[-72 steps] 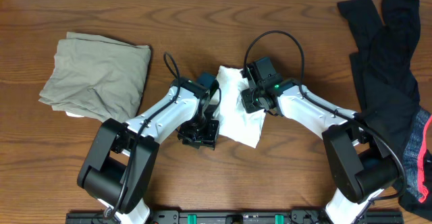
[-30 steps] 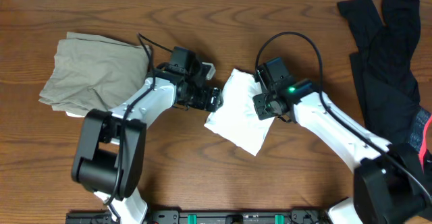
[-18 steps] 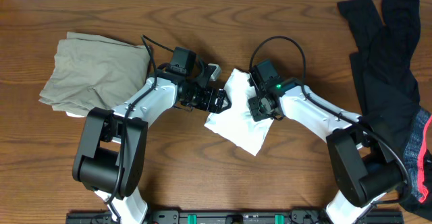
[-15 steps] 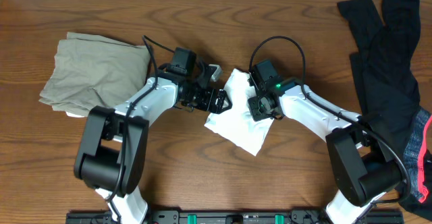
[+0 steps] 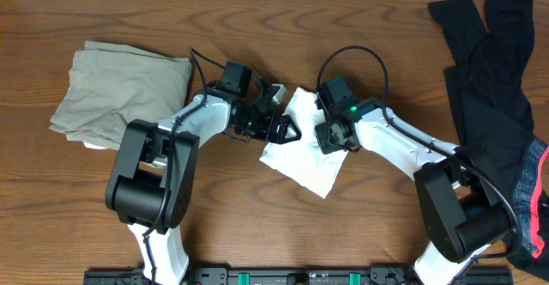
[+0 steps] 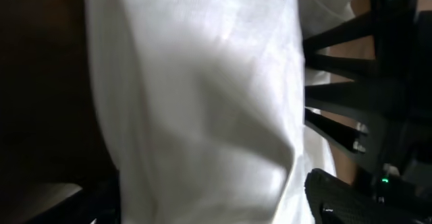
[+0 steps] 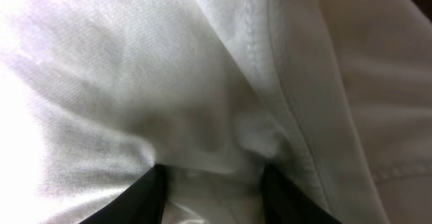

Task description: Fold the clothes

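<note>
The white T-shirt (image 5: 302, 152) lies folded into a small bundle at the table's middle. My left gripper (image 5: 287, 130) is at the bundle's left edge. In the left wrist view its jaws stand wide apart, with white cloth (image 6: 202, 96) bulging between them; the gripper (image 6: 202, 207) is open. My right gripper (image 5: 330, 139) presses down on the bundle's upper right. Its dark fingers (image 7: 145, 200) stand part open on the white cloth (image 7: 223, 82) beside a stitched seam. A folded grey-olive garment (image 5: 120, 96) rests at the left.
A heap of black garments (image 5: 493, 79) spreads along the right edge, with a red-trimmed piece (image 5: 536, 191) at its lower end. The right arm's wrist (image 6: 368, 89) looms close in the left wrist view. Bare wood table (image 5: 257, 19) lies behind the arms.
My left gripper has slid right, from beside the olive garment onto the white shirt's left edge, its jaws opening wider. The right arm shifted slightly right, then held still.
</note>
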### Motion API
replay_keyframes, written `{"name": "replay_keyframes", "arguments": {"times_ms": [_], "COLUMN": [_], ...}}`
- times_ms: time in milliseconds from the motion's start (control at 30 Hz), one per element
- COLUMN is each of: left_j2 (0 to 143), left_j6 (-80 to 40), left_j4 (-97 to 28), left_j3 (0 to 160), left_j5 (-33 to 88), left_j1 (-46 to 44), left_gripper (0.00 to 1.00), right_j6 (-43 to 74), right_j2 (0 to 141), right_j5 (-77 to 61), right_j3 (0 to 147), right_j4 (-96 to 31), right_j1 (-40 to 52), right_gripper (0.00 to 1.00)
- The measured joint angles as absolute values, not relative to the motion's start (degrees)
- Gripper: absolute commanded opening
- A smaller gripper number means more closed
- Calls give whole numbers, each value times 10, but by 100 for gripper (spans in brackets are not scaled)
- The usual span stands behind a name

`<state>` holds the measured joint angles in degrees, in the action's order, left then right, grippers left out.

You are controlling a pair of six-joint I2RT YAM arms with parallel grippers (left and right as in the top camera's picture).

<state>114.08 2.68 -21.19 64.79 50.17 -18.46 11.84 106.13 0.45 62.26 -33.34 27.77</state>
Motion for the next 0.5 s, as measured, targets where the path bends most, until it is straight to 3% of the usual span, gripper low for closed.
{"name": "replay_keyframes", "arguments": {"times_ms": [67, 167, 267, 300, 500], "left_j2": [1144, 1150, 1157, 1158, 1157], "left_j6": [26, 25, 26, 27, 16], "left_j4": [-217, -221, -222, -222, -258], "left_j3": [648, 647, 645, 645, 653], "left_j5": [504, 489, 472, 470, 456], "left_j1": [-193, -213, -223, -224, -215], "left_gripper": [63, 28, 10, 6, 6], "right_j6": [120, 120, 121, 122, 125], "right_j2": [1061, 1061, 1062, 1063, 1062], "right_j5": [4, 4, 3, 2, -3], "right_j3": [623, 623, 624, 625, 629], "right_j4": [-333, -334, -336, -338, -357], "right_j1": [278, 278, 278, 278, 278], "right_gripper": [44, 43, 41, 40, 41]}}
